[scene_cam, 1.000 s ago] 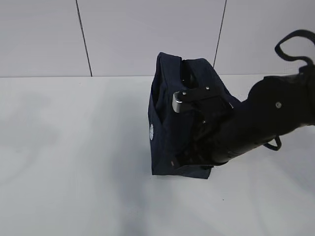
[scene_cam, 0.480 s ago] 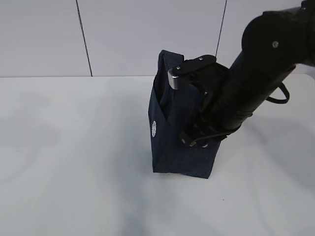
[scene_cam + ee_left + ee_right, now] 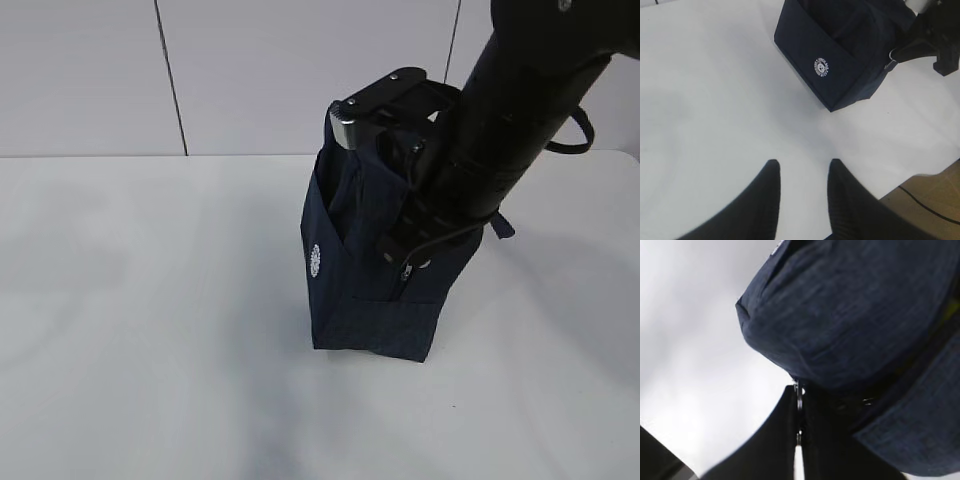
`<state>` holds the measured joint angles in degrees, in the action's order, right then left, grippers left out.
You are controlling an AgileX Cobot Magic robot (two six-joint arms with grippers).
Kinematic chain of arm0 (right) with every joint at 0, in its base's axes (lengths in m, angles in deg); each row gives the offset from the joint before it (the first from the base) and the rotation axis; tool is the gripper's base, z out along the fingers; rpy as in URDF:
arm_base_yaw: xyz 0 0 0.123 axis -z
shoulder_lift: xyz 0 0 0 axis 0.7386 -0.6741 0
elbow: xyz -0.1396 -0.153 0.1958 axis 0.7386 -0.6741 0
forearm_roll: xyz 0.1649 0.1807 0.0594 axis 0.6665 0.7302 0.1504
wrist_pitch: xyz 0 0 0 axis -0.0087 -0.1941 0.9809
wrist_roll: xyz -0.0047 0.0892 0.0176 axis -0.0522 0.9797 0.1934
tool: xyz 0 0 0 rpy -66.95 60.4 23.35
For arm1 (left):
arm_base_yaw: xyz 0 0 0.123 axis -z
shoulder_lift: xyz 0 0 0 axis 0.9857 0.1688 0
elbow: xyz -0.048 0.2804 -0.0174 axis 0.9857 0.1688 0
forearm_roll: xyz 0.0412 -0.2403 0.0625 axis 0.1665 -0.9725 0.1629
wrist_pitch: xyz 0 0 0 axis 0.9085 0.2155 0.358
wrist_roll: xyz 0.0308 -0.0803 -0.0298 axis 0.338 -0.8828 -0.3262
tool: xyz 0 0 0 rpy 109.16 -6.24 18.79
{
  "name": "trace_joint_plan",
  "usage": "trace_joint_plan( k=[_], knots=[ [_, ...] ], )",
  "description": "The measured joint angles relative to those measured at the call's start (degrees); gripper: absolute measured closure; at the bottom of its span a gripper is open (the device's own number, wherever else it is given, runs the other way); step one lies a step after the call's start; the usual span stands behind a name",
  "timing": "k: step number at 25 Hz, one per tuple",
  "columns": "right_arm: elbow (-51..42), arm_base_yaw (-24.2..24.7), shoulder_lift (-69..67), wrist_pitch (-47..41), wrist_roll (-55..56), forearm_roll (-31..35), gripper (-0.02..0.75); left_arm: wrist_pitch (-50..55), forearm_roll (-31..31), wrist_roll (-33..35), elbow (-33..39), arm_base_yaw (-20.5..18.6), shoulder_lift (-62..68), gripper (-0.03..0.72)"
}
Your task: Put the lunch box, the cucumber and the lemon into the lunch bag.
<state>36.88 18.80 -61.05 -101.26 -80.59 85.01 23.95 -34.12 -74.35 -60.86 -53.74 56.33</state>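
Claw state, right arm: the right claw (image 3: pixel 799 412) is fully closed, its two dark fingers (image 3: pixel 775 440) pressed together with a thin metal ring pull (image 3: pixel 799 396) pinched between their tips. The ring sits at the lower edge of a rounded fold of navy fabric belonging to the lunch bag (image 3: pixel 375 260). In the exterior view the right arm (image 3: pixel 510 110) descends steeply from the upper right corner of the frame and covers the right half of the bag; the claw itself is visible in front of the bag there.

Claw state, left arm: the left claw (image 3: pixel 802 182) is partly open and holds nothing. Its two dark fingers stand apart over the bare white surface (image 3: pixel 150 330), well clear of the bag, which lies toward the top in the left wrist view.

Lunch bag position: the bag stands upright on the surface, nearer the back edge than the front edge and slightly right of centre. A round white logo (image 3: pixel 822 66) marks its left face, and a slanted side pocket runs along that face. One strap handle (image 3: pixel 575 125) loops out behind the right arm.

Contents: a sliver of yellow-green shows at the right edge of the right wrist view; what it is cannot be determined. Lunch box, cucumber and lemon cannot be made out in any view.
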Motion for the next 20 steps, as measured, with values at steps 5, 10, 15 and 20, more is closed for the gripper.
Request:
trace_joint_plan(
  k=[5,10,15,20],
  knots=[
    [2.6,0.0,0.0,-3.2,-2.8,0.0,0.730,-1.9,-0.9,0.0,0.0,0.0,0.0,0.452],
    [5.1,0.0,0.0,-6.1,-9.2,3.6,0.730,-3.1,-5.3,0.0,0.0,0.0,2.8,0.449],
    [7.0,-0.3,0.0,-9.8,-13.5,7.1,0.730,-3.3,-7.5,0.3,0.0,0.0,7.6,0.449],
    [8.0,-4.1,-0.1,-12.1,-15.6,7.4,0.730,-3.6,-9.6,4.3,0.0,0.0,10.1,0.449]
  ],
)
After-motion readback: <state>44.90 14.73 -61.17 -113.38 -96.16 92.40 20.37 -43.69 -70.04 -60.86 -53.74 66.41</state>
